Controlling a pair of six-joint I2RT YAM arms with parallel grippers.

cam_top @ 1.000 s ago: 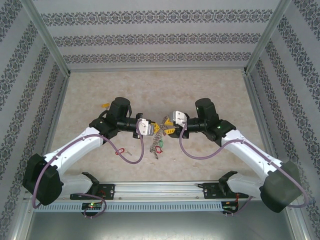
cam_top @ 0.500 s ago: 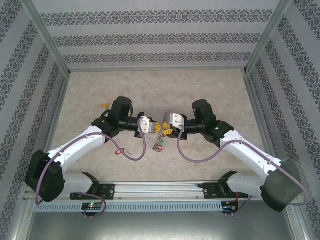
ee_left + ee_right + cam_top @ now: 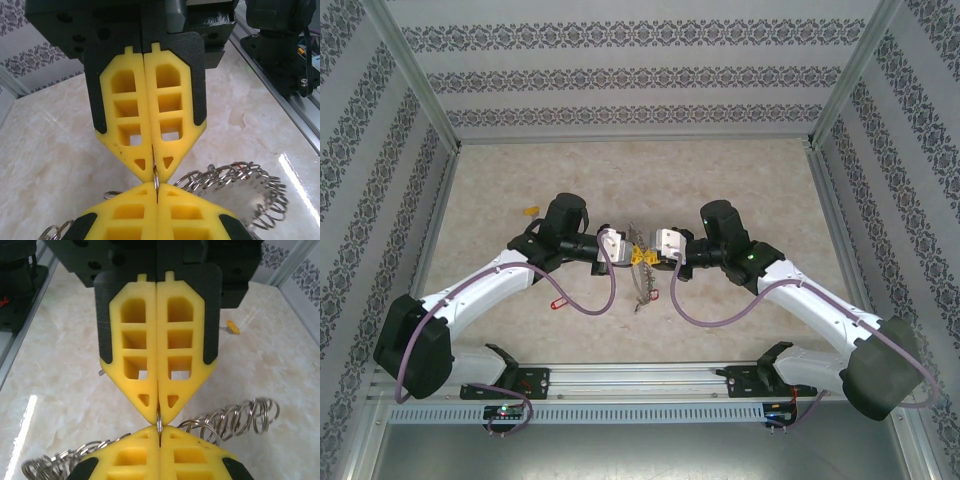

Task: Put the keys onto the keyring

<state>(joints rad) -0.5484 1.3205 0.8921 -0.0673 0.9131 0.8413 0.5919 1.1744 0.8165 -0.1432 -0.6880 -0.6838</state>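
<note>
Starting with the overhead view: both arms reach inward and meet tip to tip above the middle of the pale marbled worktop [image 3: 720, 180]. The left gripper [image 3: 635, 256] and right gripper [image 3: 650, 256] face each other with their yellow fingers touching end-on. A coil of silver wire loops [image 3: 642, 285] hangs below the meeting point. Whether the keyring is among them cannot be told at this size. A key with a red tag [image 3: 558, 304] lies on the worktop beside the left forearm. A key with a yellow tag [image 3: 530, 211] lies further back on the left, well apart from the grippers.

Left wrist view: the left gripper's fingers [image 3: 125, 215] sit pressed together at the bottom. The right gripper's fingers [image 3: 125, 110] point down from above, also pressed together. The keyring [image 3: 156, 181], seen edge-on as a thin silver wire, runs from the seam of one pair into the seam of the other, so both pairs are clamped on it. The wire coil [image 3: 235, 182] hangs behind and to the right.

Right wrist view: the arrangement is mirrored. The right gripper's fingers [image 3: 190, 457] are below and the left gripper's fingers [image 3: 130, 350] above, each pair together on the keyring [image 3: 158, 423] at their tips. Loops of the coil [image 3: 240, 420] spread to either side. The yellow-tagged key [image 3: 232, 328] rests on the worktop beyond.
</note>
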